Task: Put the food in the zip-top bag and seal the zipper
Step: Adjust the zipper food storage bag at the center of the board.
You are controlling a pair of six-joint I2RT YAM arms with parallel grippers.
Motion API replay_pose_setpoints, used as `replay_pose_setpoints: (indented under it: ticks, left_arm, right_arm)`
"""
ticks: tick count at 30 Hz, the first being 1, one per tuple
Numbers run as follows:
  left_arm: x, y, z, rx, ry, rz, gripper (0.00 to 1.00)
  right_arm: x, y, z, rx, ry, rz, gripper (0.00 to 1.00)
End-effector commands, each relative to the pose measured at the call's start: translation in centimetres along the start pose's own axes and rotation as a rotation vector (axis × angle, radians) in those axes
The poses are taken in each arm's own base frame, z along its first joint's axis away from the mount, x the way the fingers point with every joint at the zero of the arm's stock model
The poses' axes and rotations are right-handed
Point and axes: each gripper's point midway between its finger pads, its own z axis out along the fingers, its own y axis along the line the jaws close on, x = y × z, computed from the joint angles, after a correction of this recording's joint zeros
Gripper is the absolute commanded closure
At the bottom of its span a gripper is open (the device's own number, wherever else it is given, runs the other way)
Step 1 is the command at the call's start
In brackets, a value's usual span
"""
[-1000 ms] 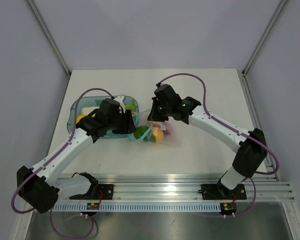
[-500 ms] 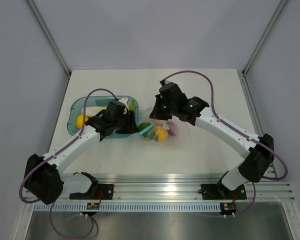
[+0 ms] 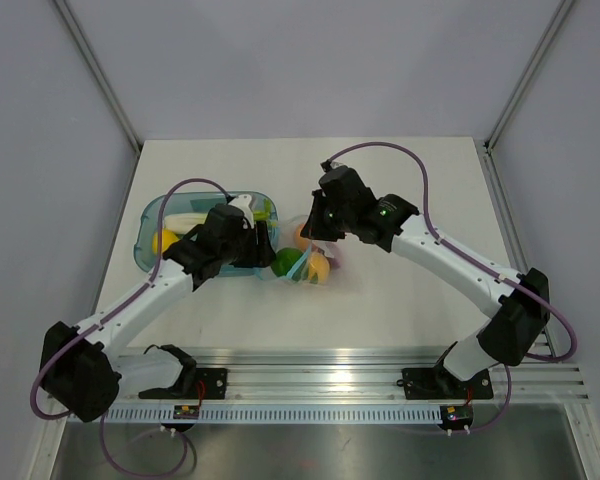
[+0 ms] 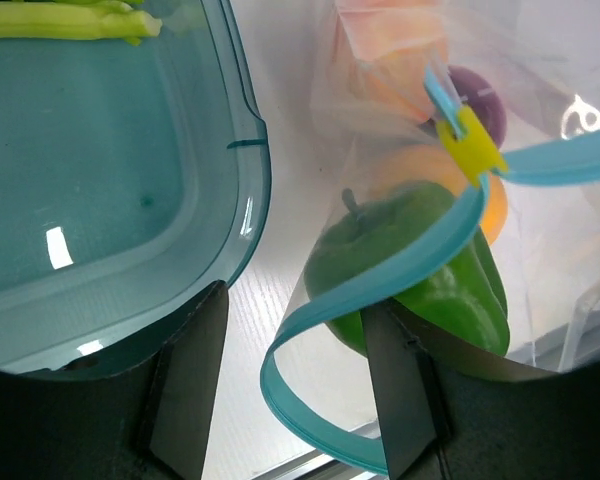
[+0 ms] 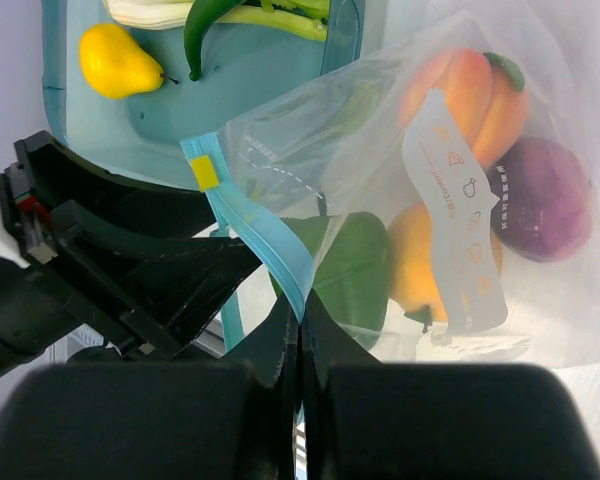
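The zip-top bag lies right of the teal tray and holds food: a green pepper, an orange piece, a peach-coloured piece and a purple one. My right gripper is shut on the light-blue zipper, just below its yellow slider. The left gripper stands open. A loop of the zipper curves between its fingers. From above, the left gripper sits at the bag's left edge and the right gripper over its top.
The teal tray stands left of the bag. It holds a yellow pear, a green chili and pale green stalks. An aluminium rail runs along the table's near edge.
The right gripper shifted a little up and right with the zipper edge, then held. The bag stayed about where it was, the left gripper sank slightly, and the left jaws widened a bit.
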Motion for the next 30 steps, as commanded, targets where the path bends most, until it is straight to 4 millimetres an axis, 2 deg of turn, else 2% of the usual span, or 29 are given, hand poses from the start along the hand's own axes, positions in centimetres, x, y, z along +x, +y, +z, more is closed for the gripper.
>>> replay_pose_setpoints:
  ticks: [1, 3, 6, 7, 10, 11, 14, 15, 16, 17, 19, 22, 26, 28, 30]
  left_arm:
    - [-0.4, -0.1, 1.2, 0.017, -0.018, 0.007, 0.43]
    - [-0.2, -0.4, 1.5, 0.034, -0.018, -0.003, 0.46]
    - [0.0, -0.9, 1.7, 0.057, -0.002, -0.016, 0.56]
    - [-0.1, -1.1, 1.7, 0.069, -0.003, -0.021, 0.68]
    - [-0.4, -1.8, 1.3, 0.092, 0.003, -0.037, 0.87]
    - [-0.4, -2.0, 1.1, 0.101, 0.009, -0.041, 0.98]
    - [-1.3, -2.7, 0.4, 0.105, 0.015, -0.057, 1.00]
    - [-1.5, -2.8, 0.2, 0.105, 0.014, -0.059, 1.00]
    - [-1.8, -2.9, 0.0, 0.105, 0.013, -0.067, 1.00]
    - [-2.3, -3.2, -0.3, 0.106, 0.013, -0.067, 1.00]
    - [-2.6, -3.8, -0.6, 0.125, 0.020, -0.066, 1.00]
    - [-3.1, -4.8, -0.8, 0.164, 0.032, -0.077, 1.00]
    - [-3.4, -5.6, -0.9, 0.194, 0.049, -0.082, 1.00]
    - [-3.7, -5.9, -1.0, 0.197, 0.049, -0.080, 1.00]
    - [-3.8, -5.9, -1.0, 0.193, 0.054, -0.082, 1.00]
  right_arm:
    - [-1.7, 0.9, -1.8, -0.037, -0.071, -0.004, 1.00]
    - [-1.7, 0.7, -2.0, -0.029, -0.076, -0.003, 1.00]
    - [-1.7, 0.3, -2.0, -0.010, -0.081, -0.003, 1.00]
    - [-1.6, 0.1, -2.0, -0.004, -0.081, -0.003, 1.00]
    - [-1.4, -0.9, -1.3, 0.038, -0.076, -0.009, 1.00]
    - [-1.4, -1.4, -1.1, 0.066, -0.083, -0.016, 1.00]
    - [-1.0, -3.0, -0.5, 0.145, -0.067, -0.056, 0.92]
    - [-0.9, -3.5, -0.4, 0.169, -0.059, -0.069, 0.87]
    - [-0.7, -4.1, -0.3, 0.207, -0.041, -0.081, 0.76]
    - [-0.8, -4.7, -0.4, 0.239, -0.049, -0.103, 0.72]
    - [-0.9, -5.6, -0.6, 0.287, -0.046, -0.121, 0.67]
    - [-1.4, -6.6, -1.3, 0.347, -0.061, -0.148, 0.66]
    - [-1.9, -7.1, -2.4, 0.391, -0.086, -0.159, 0.73]
    - [-2.3, -6.7, -3.2, 0.381, -0.111, -0.156, 0.84]
    - [-2.7, -6.4, -3.8, 0.375, -0.131, -0.151, 1.00]
